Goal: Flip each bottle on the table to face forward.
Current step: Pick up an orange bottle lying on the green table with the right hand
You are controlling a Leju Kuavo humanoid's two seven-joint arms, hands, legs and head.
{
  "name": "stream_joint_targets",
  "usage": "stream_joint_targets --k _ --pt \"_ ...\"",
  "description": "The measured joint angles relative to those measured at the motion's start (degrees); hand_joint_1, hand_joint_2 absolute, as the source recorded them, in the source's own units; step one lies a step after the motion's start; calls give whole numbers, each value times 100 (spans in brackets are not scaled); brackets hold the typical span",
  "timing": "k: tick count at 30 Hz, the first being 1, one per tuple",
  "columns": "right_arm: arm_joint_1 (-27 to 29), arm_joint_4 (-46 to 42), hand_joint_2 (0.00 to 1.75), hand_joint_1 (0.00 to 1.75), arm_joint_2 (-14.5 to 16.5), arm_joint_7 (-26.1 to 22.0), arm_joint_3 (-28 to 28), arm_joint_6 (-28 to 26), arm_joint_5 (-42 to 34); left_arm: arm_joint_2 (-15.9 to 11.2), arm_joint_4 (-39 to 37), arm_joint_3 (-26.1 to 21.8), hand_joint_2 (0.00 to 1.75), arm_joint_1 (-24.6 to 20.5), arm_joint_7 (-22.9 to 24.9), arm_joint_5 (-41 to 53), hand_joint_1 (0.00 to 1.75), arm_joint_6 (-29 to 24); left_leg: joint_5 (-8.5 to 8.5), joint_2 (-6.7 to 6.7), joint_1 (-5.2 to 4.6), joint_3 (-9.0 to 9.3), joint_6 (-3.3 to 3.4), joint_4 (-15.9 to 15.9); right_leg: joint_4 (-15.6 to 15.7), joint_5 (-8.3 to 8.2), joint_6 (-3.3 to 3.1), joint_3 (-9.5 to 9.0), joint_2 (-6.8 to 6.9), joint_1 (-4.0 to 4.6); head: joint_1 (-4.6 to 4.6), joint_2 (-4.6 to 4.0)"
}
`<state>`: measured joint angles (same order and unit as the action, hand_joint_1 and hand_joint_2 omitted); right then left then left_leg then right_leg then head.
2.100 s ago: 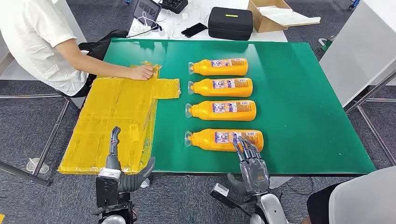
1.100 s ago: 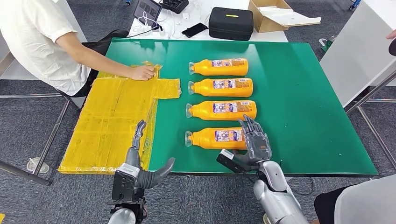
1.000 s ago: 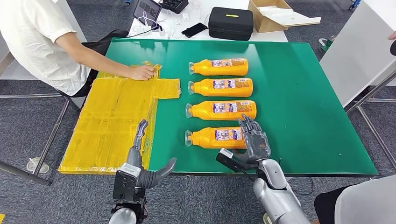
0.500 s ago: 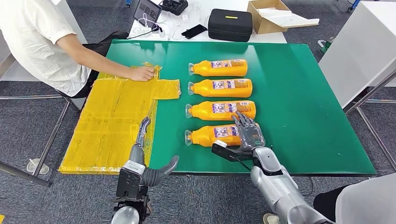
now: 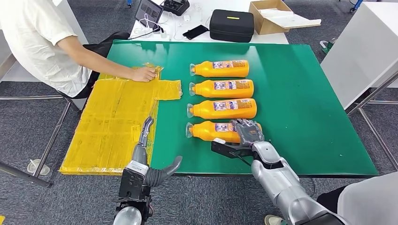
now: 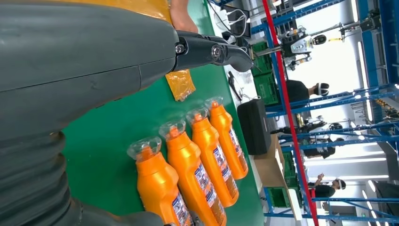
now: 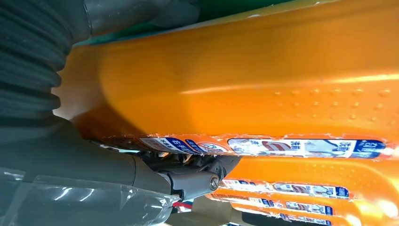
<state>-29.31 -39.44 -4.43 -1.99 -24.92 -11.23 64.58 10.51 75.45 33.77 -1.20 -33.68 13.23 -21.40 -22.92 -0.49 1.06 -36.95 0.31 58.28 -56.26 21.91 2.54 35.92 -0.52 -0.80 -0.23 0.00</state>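
A green table (image 5: 305,93) spreads ahead of both hands, with a yellow sheet (image 5: 112,117) just beyond the left hand (image 5: 148,161), which hangs empty with fingers apart. Four orange bottles (image 5: 220,88) lie in a row. The right hand (image 5: 246,132) grips the nearest bottle (image 5: 206,131), fingers wrapped over its base end.

The green counter (image 5: 305,93) stands on a grey carpet floor (image 5: 28,122). Behind the counter is a white desk (image 5: 206,9) with a black case (image 5: 231,24) and a cardboard box (image 5: 277,11).
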Motion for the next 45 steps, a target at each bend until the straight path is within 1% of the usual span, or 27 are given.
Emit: stream_joint_targets --k 11,15,19,21,22,24,26,27,30,33,36,42,45 --pt "-28 50 175 175 -35 -25 -80 0 -30 0 0 -14 175 -15 0 5 0 15 -3 0 0 1 0 0 0 2 0 0 0 0 -1 0" --pt "-25 48 175 175 -41 -183 -84 -2 -224 0 2 -18 175 -13 -1 19 0 20 -2 0 0 1 0 0 0 2 0 0 0 0 -2 1" --pt "5 7 175 175 -72 -546 -73 21 -702 0 2 -21 175 -11 -25 15 0 32 -5 2 0 5 -1 0 1 2 0 -2 -1 0 0 1" --pt "44 -53 175 175 -90 -892 -9 96 -1169 -1 2 -23 175 -11 -35 -123 0 129 -10 4 0 12 -2 0 1 1 0 -5 -5 1 1 1" --pt "84 -101 175 175 -95 -1113 50 150 -1467 -2 2 -24 175 -11 -11 -281 0 248 -13 6 0 16 -3 0 1 1 -1 -7 -9 1 1 1" --pt "226 -262 175 175 -96 -1539 201 210 -2092 -4 2 -39 175 -8 167 -900 0 695 -15 8 1 21 -4 0 1 2 -1 -11 -13 2 0 0" --pt "474 -528 175 175 -63 -1884 375 93 -2680 -8 -2 -67 175 15 426 -1667 0 1208 -15 5 4 16 -5 0 0 2 -2 -10 -13 4 1 0" --pt "619 -687 175 175 -25 -2032 467 -28 -2940 -11 -6 -79 175 32 514 -1953 0 1370 -14 4 5 11 -5 0 0 2 -2 -7 -12 5 1 0" --pt "1013 -1143 175 175 141 -2367 708 -469 -3495 -17 -23 -101 175 72 573 -2314 0 1483 -12 1 7 -6 -6 -1 -2 1 -2 8 -12 7 -1 1" --pt "1260 -1507 175 175 281 -2550 908 -833 -3783 -20 -26 -120 175 89 510 -2383 0 1458 -11 1 7 -15 -6 0 -3 2 -2 16 -12 7 -2 0" --pt "1360 -1689 175 175 357 -2654 1063 -982 -3927 -28 -24 -130 175 91 468 -2434 0 1432 -11 0 7 -23 -5 0 -2 4 0 20 -11 5 -1 0" --pt "1425 -1887 175 175 444 -2822 1243 -1089 -4057 -52 1 -140 175 90 456 -2604 0 1431 -13 0 3 -32 -3 0 -2 4 1 29 -11 0 0 1" --pt "1445 -1985 175 175 528 -2905 1253 -974 -4168 -52 2 -144 175 85 491 -2767 0 1496 -12 0 4 -34 -4 0 -2 4 1 30 -11 2 0 0"
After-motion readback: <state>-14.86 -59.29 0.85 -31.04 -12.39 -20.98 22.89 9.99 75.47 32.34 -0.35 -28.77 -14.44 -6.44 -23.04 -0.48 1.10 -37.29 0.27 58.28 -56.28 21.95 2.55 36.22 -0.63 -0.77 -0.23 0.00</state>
